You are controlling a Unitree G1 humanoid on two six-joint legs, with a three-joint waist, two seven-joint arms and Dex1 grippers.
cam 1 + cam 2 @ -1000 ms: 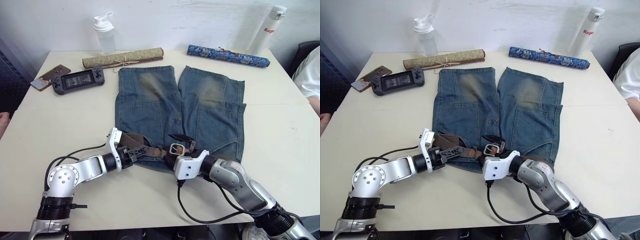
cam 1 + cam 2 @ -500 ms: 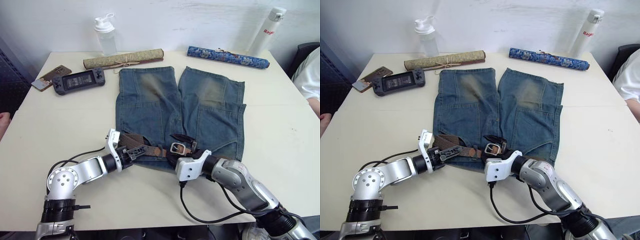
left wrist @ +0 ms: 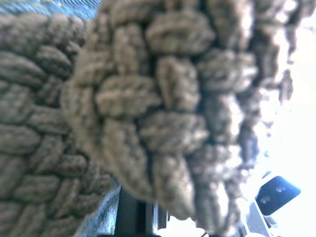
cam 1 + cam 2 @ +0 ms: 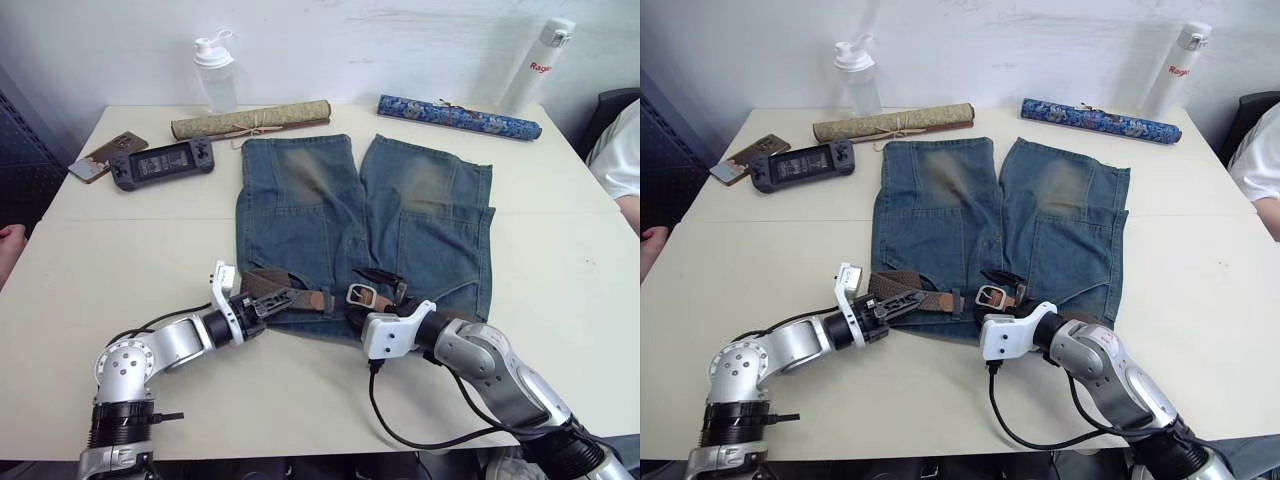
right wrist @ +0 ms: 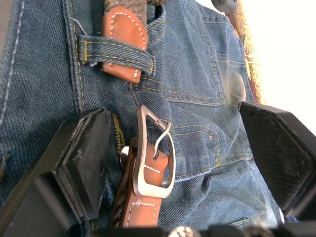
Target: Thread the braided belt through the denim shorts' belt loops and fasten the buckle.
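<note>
Denim first, since it's the biggest thing here: the denim shorts lie flat in the middle of the frame, legs pointing to the top, waistband nearest me. Along that waistband runs the braided belt, lower centre of the head views.

Progress, as I'd judge it: partly there. The tan leather tip is poked under one of the belt loops, and the buckle lies on the denim just beside it, prong not engaged. So some threading is done, but how many loops got skipped I can't tell, and fastening is all still to do.

My left gripper is at the lower left of the shorts, right at the woven strap. Its wrist view has the braid jammed up against the lens, so it looks like I've got hold of it, though I can't actually see how my jaws stand there.

My right gripper is spread wide, gripping nothing, with the buckle lying between the two fingers.

That right wrist view gives the loop, stitching and prong up close; the head views show the whole layout instead.
</note>
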